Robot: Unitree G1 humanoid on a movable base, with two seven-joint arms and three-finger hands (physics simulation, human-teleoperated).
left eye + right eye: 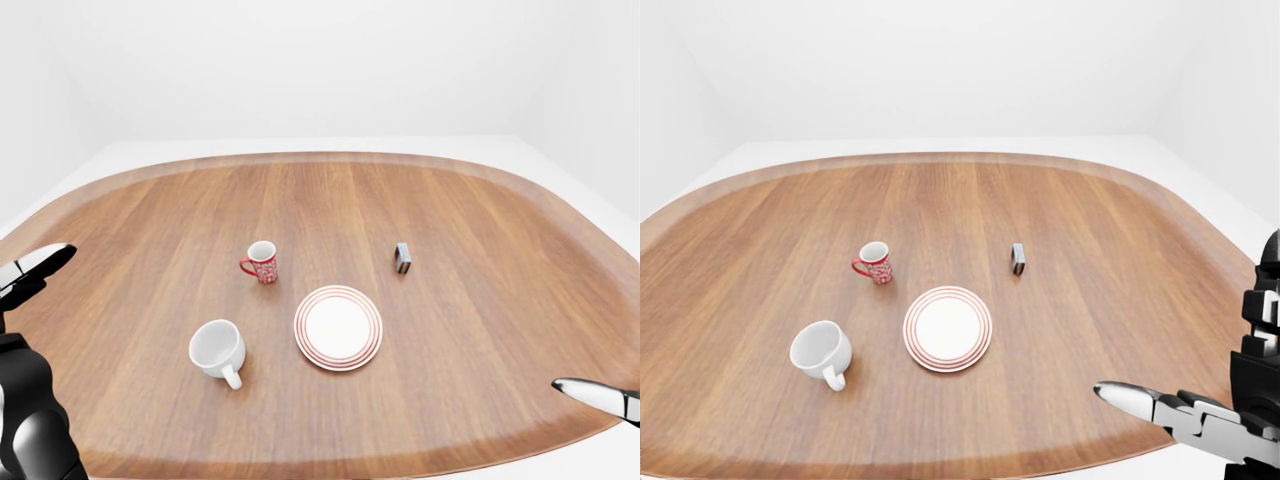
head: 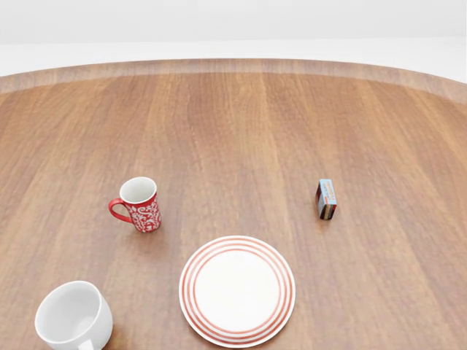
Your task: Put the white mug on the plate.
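Note:
The white mug [image 1: 217, 349] stands upright on the wooden table [image 1: 450, 200], mouth up and handle toward the bottom, left of the plate. The white plate with red rim rings [image 1: 338, 327] lies flat and empty at the table's middle. My left hand [image 1: 42, 266] is at the left edge of the left-eye view, fingers spread and empty, well left of the mug. My right hand [image 1: 1140, 402] is at the bottom right of the right-eye view, a finger stretched out, empty, far right of the plate. Neither hand shows in the head view.
A red patterned mug [image 1: 263, 262] stands upright above the white mug and plate. A small box [image 1: 403, 257] stands on edge to the upper right of the plate. The table's rounded edge runs along the bottom of both eye views.

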